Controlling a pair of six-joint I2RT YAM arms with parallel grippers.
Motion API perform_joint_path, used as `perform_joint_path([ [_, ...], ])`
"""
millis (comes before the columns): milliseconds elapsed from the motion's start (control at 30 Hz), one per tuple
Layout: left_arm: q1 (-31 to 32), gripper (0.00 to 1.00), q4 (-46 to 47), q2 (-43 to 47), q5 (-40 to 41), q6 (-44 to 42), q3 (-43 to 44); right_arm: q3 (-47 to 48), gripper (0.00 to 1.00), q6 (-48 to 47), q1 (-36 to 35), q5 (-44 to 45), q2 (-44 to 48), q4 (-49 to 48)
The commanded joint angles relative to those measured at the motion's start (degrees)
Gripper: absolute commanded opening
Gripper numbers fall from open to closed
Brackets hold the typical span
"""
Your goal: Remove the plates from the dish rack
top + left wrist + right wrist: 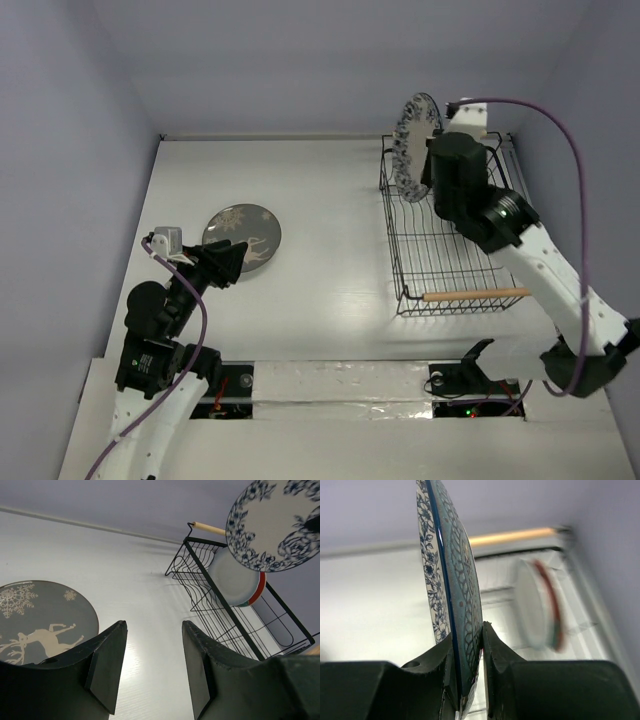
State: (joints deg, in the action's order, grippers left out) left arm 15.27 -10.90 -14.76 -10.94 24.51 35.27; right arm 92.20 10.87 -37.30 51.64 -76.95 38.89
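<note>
Nearest my bases, my left gripper hung open just beside the grey reindeer plate, which lay flat on the table, with bare surface between it and the dish rack. Farther back, my right gripper was clamped on the blue floral plate, which stood on edge above the rack's far end, faces turned left and right. Only the wrist views showed a white plate and a red plate standing inside the rack.

The dish rack is thin black wire, apparently coated metal, with a pale wooden handle. The blue floral plate and grey plate look glazed and smooth. The surface is matt white. The left gripper and right gripper are matt, grainy black plastic.
</note>
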Motion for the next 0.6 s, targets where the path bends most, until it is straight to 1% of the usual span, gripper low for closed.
perform_joint_path([
  [0, -0.3, 0.45, 3.3, -0.4, -0.5, 0.2, -0.1, -3.3, 0.0, 7.9, -2.1, -16.8, 7.2, -17.6],
  [33, -0.3, 0.45, 3.2, -0.4, -0.5, 0.2, -0.1, -6.3, 0.0, 10.1, -2.6, -20.9, 7.6, -22.7],
  [67, -0.3, 0.45, 3.2, -0.4, -0.5, 0.2, -0.2, -7.7, 0.0, 13.5, -2.6, -25.6, 7.1, -25.4],
  [100, -0.8, 0.45, 3.2, -0.4, -0.3, 0.3, -0.1, -8.7, 0.0, 15.5, -3.2, -32.8, 6.0, -27.8],
  [133, -0.9, 0.45, 3.1, -0.3, -0.3, 0.3, -0.1, -9.2, 0.0, 17.5, -3.2, -35.7, 4.5, -31.7],
  [200, -0.9, 0.45, 3.0, -0.2, 0.0, 0.3, 0.0, -10.5, 0.0, 22.6, -4.6, -42.6, -0.8, -36.3],
  [233, -0.9, 0.45, 2.9, -0.1, 0.1, 0.3, 0.1, -10.6, 0.0, 24.8, -4.6, -44.0, -2.8, -41.0],
  [267, -0.9, 0.45, 2.8, 0.0, 0.3, 0.3, 0.1, -10.9, 0.0, 28.0, -5.3, -45.8, -6.9, -43.2],
  [300, -0.9, 0.45, 2.5, 0.0, 0.9, 0.3, 0.2, -10.7, 0.0, 29.6, -5.3, -48.1, -8.8, -45.0],
  [433, -0.9, 0.45, 2.1, 0.9, 2.0, 0.4, 0.3, -9.2, 0.0, 36.0, -8.4, -51.2, -18.0, -54.2],
  [500, -0.9, 0.45, 2.2, 0.8, 2.0, 0.4, 0.4, -7.6, 0.0, 39.2, -9.0, -54.4, -21.8, -55.9],
  [533, -1.4, 0.45, 2.2, 0.8, 2.0, 0.4, 0.4, -6.1, 0.0, 40.3, -9.0, -55.7, -25.3, -57.4],
  [567, -1.4, 0.45, 2.2, 0.8, 1.9, 0.4, 0.3, -5.5, 0.0, 41.1, -9.7, -55.9, -26.8, -58.0],
])
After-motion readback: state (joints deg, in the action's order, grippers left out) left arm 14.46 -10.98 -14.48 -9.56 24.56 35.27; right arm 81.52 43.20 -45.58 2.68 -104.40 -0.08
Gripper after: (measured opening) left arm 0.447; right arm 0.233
